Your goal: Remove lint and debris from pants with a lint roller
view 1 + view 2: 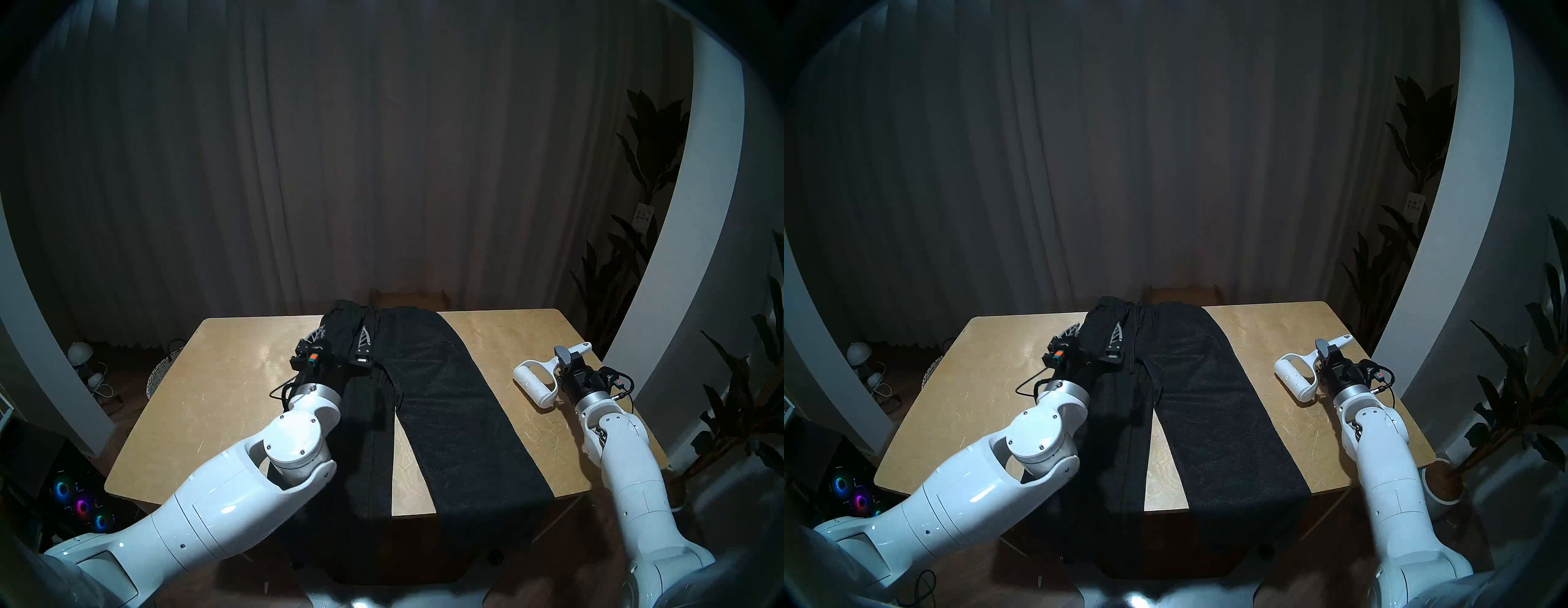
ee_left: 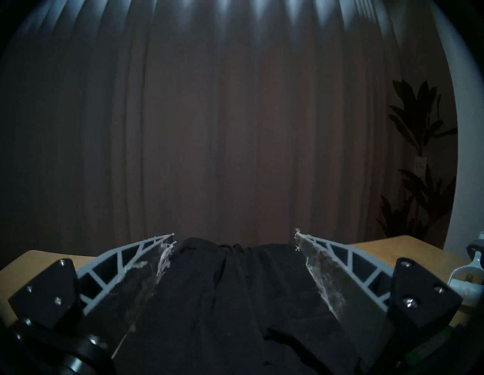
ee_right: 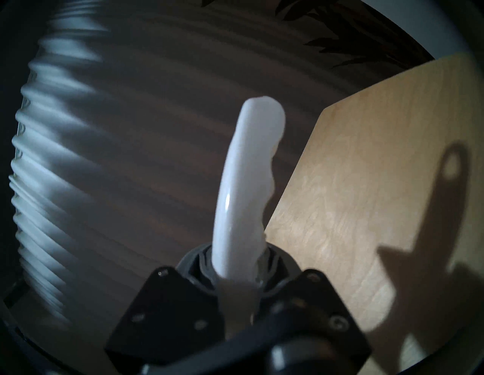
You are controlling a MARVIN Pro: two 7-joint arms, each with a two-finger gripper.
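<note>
The dark charcoal pants [image 1: 441, 390] lie flat on the wooden table [image 1: 203, 403], waist at the far edge and legs hanging over the near edge; they also show in the head stereo right view [image 1: 1208, 390] and the left wrist view [image 2: 235, 301]. My left gripper [image 1: 343, 335] is open, its fingers straddling the left part of the waist [image 2: 235, 233]. My right gripper [image 1: 566, 361] is shut on the handle of the white lint roller [image 1: 532, 386], held above the table to the right of the pants. The handle stands in the middle of the right wrist view [image 3: 248, 170]. I see no white flecks on the pants.
A pleated curtain hangs behind the table. Leafy plants [image 1: 653, 178] stand at the right. A woven basket [image 1: 163, 373] and a small lamp [image 1: 80, 352] sit on the floor at the left, and a computer with coloured fans [image 1: 80, 505] sits at the near left.
</note>
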